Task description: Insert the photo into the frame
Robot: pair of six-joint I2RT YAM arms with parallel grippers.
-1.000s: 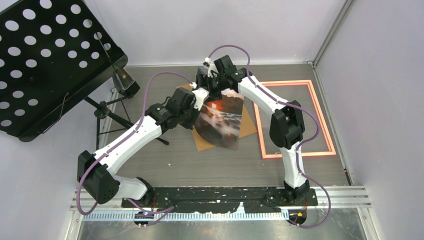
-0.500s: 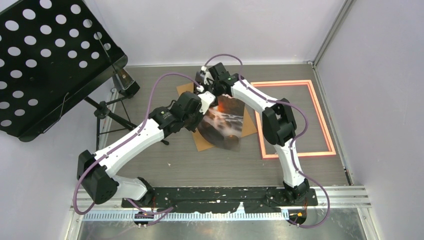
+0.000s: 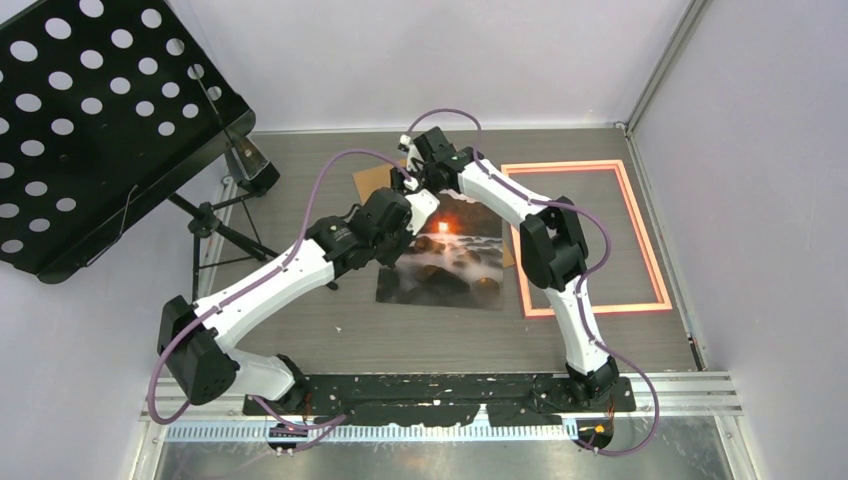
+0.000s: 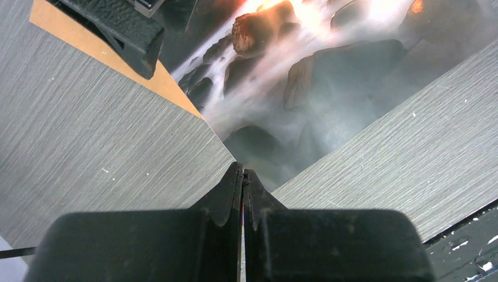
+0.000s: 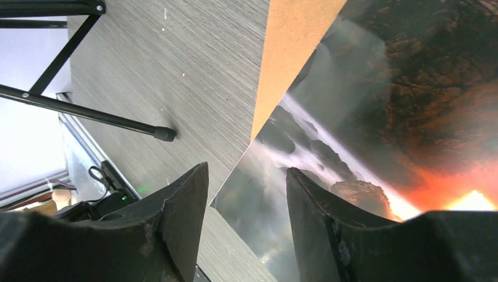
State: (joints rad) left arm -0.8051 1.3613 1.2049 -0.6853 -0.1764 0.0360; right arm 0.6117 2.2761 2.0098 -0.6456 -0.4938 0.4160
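Note:
The photo (image 3: 445, 262), a sunset over misty rocks, lies picture-up near the table's middle, partly over the brown backing board (image 3: 371, 180). My left gripper (image 3: 418, 208) is shut and empty above the photo; in the left wrist view the print (image 4: 305, 88) lies beyond the closed jaws (image 4: 242, 170). Just behind it, my right gripper (image 3: 408, 180) is open. In its wrist view the fingers (image 5: 246, 170) straddle a corner of the photo (image 5: 352, 129) without touching it. The pink-orange frame (image 3: 640, 235) lies flat to the right, with nothing inside it.
A black perforated music stand (image 3: 90, 120) fills the far left, and its tripod legs (image 5: 88, 117) reach onto the table near the board. The backing board (image 4: 170, 85) sticks out under the photo's left edge. Walls close in the table behind and on the right.
The photo was curled and lifted; now it lies spread flat. My right gripper moved down toward the photo's corner and its jaws narrowed. The left gripper stayed shut.

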